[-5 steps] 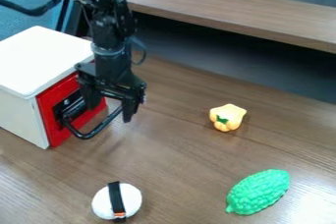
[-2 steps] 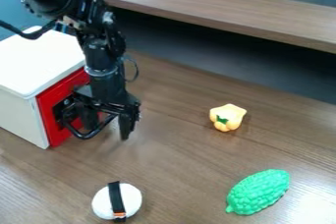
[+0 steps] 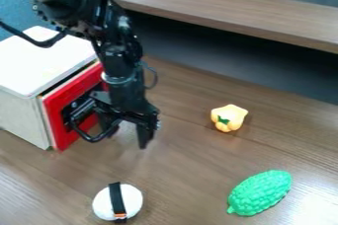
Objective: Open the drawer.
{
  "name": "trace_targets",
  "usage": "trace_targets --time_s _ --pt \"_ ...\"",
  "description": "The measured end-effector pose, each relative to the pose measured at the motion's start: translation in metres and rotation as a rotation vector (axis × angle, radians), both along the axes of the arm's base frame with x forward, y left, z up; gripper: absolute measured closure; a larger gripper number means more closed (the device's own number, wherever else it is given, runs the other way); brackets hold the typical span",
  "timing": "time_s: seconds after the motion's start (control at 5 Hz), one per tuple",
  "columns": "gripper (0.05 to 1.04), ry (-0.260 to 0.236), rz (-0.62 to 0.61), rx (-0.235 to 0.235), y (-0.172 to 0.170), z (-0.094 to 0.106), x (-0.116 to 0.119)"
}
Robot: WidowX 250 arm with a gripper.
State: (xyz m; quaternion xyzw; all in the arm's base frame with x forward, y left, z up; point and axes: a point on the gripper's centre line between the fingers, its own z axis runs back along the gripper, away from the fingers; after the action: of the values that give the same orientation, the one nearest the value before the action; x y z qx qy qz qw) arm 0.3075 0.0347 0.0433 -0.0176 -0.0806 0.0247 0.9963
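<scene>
The black gripper (image 3: pixel 127 131) hangs in front of the drawer, pointing down, its two fingers spread apart. One finger is at the black loop handle (image 3: pixel 94 139), behind or inside its curve, and the other stands to the right, outside the loop. The red drawer front (image 3: pixel 59 131) stands slightly out from the white cabinet (image 3: pixel 23 115), with a narrow gap along its top edge. Part of the drawer front and handle is hidden behind the gripper.
On the brown table (image 3: pixel 191 174) are a yellow pepper-like toy (image 3: pixel 230 116) right of the gripper, a green bumpy toy (image 3: pixel 261 193) at lower right, and a white oval with a black band (image 3: pixel 134 200) in front. A wooden ledge (image 3: pixel 224 7) runs behind.
The gripper first lowered and shifted left to the handle, then moved right and slightly toward the camera. The red drawer front has come out a little from the cabinet.
</scene>
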Motion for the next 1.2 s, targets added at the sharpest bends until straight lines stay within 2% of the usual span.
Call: trace_targets --time_s 0.2,0.4,0.8,1.2 --pt "0.084 -0.027 -0.097 -0.032 -0.034 0.005 0.001" --pt "0.084 -0.033 -0.137 -0.032 -0.05 0.006 -0.003" --pt "0.084 -0.037 -0.157 -0.046 -0.057 0.006 -0.004" --pt "0.085 -0.035 -0.21 -0.055 -0.077 0.005 -0.006"
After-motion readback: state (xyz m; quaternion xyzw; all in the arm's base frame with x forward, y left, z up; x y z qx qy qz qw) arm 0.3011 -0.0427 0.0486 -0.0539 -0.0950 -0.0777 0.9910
